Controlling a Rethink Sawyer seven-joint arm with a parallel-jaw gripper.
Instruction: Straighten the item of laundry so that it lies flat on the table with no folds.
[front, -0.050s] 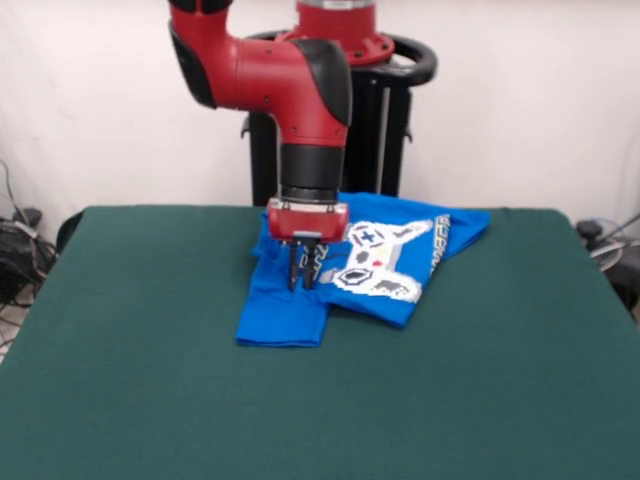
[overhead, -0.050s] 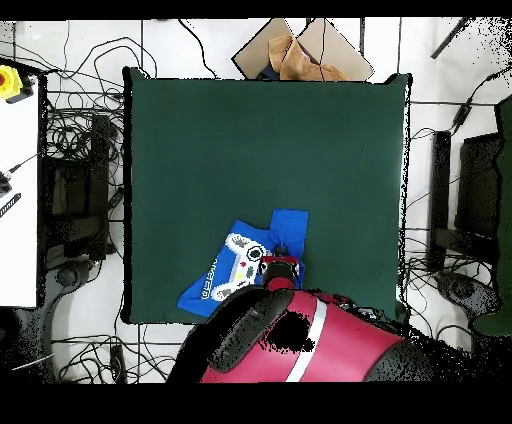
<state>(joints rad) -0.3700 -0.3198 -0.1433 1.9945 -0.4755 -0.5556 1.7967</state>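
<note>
The blue T-shirt (front, -0.050s: 375, 265) (overhead, -0.050s: 232, 268) lies crumpled on the green table (front, -0.050s: 150, 380) (overhead, -0.050s: 250, 150), near the edge on the robot's side — one part folded and sticking out. The gripper (front, -0.050s: 303, 280) stands on the shirt, its fingers pressed close together, pinching the cloth.

One camera is looking down at a slant across the tabletop (front, -0.050s: 150, 400) toward the arm (front, -0.050s: 300, 90), fairly near. The other is looking straight down from high above. Both are sharing most of the tabletop (overhead, -0.050s: 260, 140) and part of the arm (overhead, -0.050s: 300, 345).
</note>
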